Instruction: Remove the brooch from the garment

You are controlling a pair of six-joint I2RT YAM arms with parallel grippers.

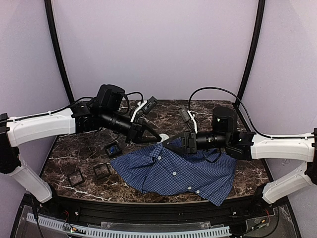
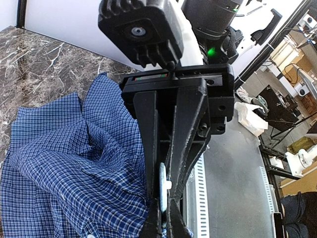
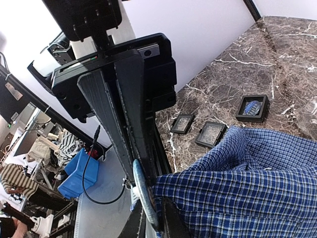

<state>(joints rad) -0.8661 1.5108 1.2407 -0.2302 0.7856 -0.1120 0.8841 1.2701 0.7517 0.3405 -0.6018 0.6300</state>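
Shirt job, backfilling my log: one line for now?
left gripper: shut on brooch | right gripper: shut on brooch at shirt | shirt: on table

Left gripper and right gripper both clamped (tips nearly touching).

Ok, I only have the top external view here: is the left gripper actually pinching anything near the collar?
Observer: Yes. In the left wrist view, the left gripper is shut on a round silvery disc, seen edge-on between its fingers.
Operator: And the right one?
Observer: The right wrist view shows the right gripper closed on a blue-grey disc, right against the edge of the checked shirt.
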